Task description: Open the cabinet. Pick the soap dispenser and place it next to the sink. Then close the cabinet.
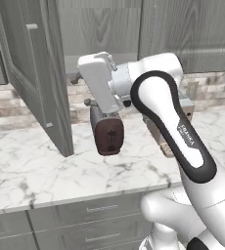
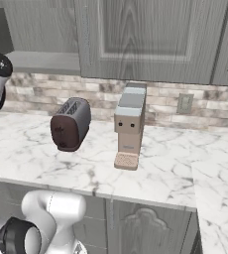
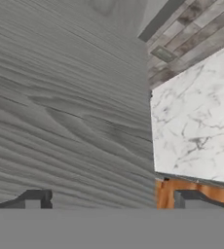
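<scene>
Spanning the upper wall, the cabinet (image 1: 100,29) is the biggest thing in sight: grey wood-grain fronts with recessed panels. Its left door (image 1: 36,73) stands swung out over the counter (image 1: 46,171), edge toward the left base camera, and a plain grey shelf (image 1: 97,56) shows in the opening behind it. In the hand view the same grey grain (image 3: 65,97) fills most of the picture, very near the claw (image 3: 111,199). The other doors (image 2: 150,39) are shut, as the right base view shows.

Below runs the white marble counter, with a brick backsplash (image 2: 51,89) behind it and grey drawer fronts (image 1: 95,219) with horizontal bar handles underneath.

On the counter, a tan and grey coffee machine (image 2: 130,124) stands upright near the backsplash, and a dark brown toaster (image 2: 70,124) sits to its left in the right base view, well apart from it. A small outlet plate (image 2: 185,103) is set in the brick.

The claw's two dark fingertips (image 3: 36,197) stand wide apart with nothing between them, just short of the door face.
</scene>
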Controlling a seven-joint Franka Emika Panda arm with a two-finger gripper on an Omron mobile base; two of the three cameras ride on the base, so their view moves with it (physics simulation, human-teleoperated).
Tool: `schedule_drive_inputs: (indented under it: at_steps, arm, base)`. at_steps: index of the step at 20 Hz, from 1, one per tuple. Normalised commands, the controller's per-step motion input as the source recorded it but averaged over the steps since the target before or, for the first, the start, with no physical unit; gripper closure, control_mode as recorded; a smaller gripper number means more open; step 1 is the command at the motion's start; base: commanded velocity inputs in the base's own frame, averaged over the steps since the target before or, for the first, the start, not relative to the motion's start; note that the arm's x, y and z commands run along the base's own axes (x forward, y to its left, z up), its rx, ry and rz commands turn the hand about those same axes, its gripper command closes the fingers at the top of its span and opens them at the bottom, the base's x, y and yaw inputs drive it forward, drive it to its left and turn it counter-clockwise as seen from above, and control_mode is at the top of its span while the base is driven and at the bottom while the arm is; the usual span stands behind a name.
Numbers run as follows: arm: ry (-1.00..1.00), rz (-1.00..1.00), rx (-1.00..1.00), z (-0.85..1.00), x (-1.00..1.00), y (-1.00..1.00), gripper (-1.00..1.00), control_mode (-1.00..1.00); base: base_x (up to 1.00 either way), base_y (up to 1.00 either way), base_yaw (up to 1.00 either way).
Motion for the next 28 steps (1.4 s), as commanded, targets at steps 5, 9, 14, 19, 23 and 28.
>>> schedule_drive_inputs:
  at_steps: [5, 9, 14, 19, 23, 28]
  arm:
    - [-0.04, 0.00, -0.04, 0.02, 0.00, -0.54, -1.00, -1.00]
    - [-0.02, 0.00, -0.07, 0.00, 0.02, -0.52, -1.00, -1.00]
    - [0.00, -0.01, -0.14, 0.02, 0.00, -0.45, -1.00, -1.00]
    - [0.00, -0.09, -0.14, 0.02, 0.02, -0.40, -1.00, -1.00]
    - [0.00, -0.11, -0.12, 0.08, 0.08, -0.38, -1.00, -1.00]
    - [0.00, -0.17, -0.14, 0.07, 0.12, -0.40, -1.00, -1.00]
  base:
    - [0.00, 0.00, 0.00]
    - [0.00, 0.00, 0.00]
    - [0.00, 0.00, 0.00]
    - [0.00, 0.00, 0.00]
    - [0.00, 0.00, 0.00]
    - [0.00, 0.00, 0.00]
